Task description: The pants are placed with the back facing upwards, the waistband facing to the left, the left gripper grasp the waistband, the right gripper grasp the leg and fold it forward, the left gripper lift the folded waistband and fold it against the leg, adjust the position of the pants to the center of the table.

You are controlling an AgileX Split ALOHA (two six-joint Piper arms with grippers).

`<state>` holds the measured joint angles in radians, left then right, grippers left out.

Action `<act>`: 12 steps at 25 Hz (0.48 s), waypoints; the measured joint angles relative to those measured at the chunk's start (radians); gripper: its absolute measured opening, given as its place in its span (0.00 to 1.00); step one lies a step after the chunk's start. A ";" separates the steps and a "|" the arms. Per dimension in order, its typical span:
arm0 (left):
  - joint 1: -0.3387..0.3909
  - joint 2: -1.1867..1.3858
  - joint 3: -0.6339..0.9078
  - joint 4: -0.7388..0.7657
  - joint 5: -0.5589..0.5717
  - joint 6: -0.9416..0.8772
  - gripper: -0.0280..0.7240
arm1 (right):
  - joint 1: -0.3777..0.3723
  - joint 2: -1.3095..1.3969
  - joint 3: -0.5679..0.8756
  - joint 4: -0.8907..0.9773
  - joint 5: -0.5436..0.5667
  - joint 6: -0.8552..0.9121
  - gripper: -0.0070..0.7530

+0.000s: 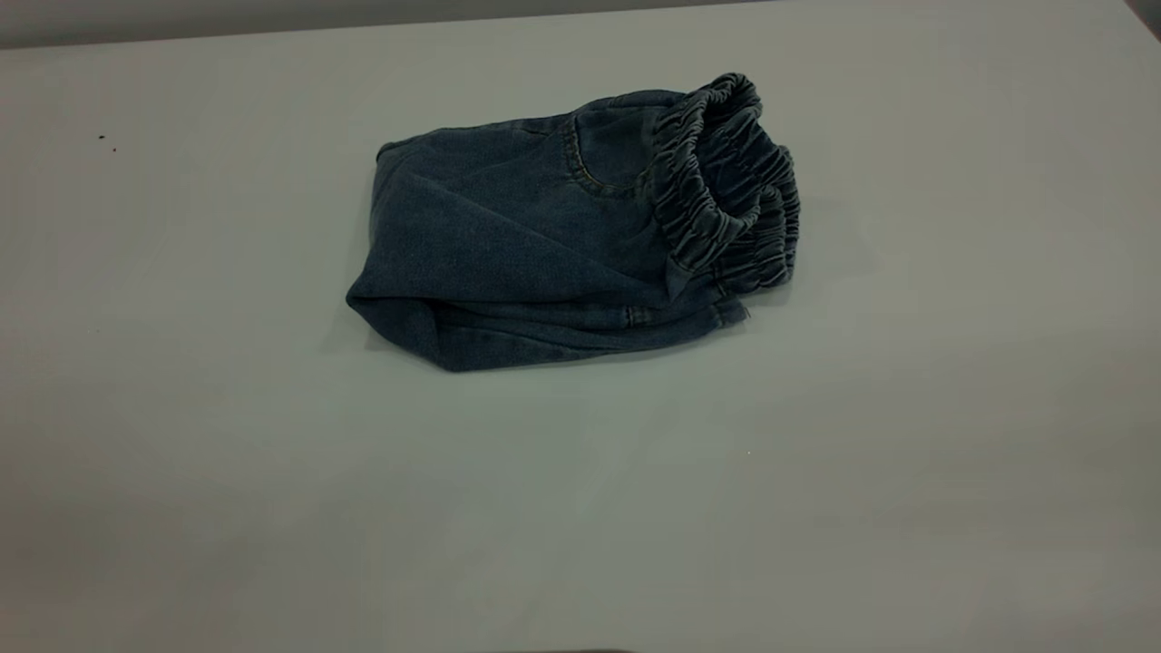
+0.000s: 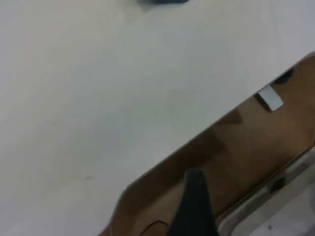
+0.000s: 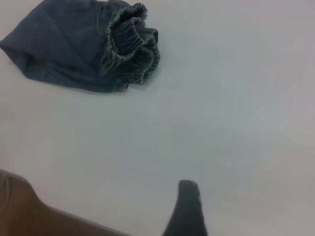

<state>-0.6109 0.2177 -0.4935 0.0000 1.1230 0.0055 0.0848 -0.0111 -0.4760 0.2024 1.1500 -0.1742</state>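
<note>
Mostly bare table (image 1: 181,453) at the left of the exterior view, no arms visible there. Pants (image 1: 553,245) sat folded into a compact bundle slightly above and right of center, lying flat on the table. Fold edge on the bundle's left, elastic waistband (image 1: 726,181) bunched and gaping on its right side, a curved pocket seam just left of it. Left gripper (image 2: 194,206) hung off the table edge over a brown floor, well apart from the pants; only one dark finger showed, so width could not be told. Right gripper (image 3: 187,211) hovered over bare table, well apart from the pants, one finger showing, width also unclear.
</note>
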 joint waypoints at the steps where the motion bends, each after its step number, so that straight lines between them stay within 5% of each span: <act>1: 0.000 0.000 0.000 0.000 0.000 0.004 0.77 | 0.000 0.000 0.000 0.000 0.000 0.000 0.69; 12: 0.000 0.000 0.000 0.000 -0.003 0.010 0.77 | 0.000 0.000 0.000 0.000 -0.001 0.000 0.69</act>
<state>-0.6109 0.2177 -0.4935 0.0000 1.1200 0.0155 0.0848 -0.0111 -0.4760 0.2024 1.1492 -0.1742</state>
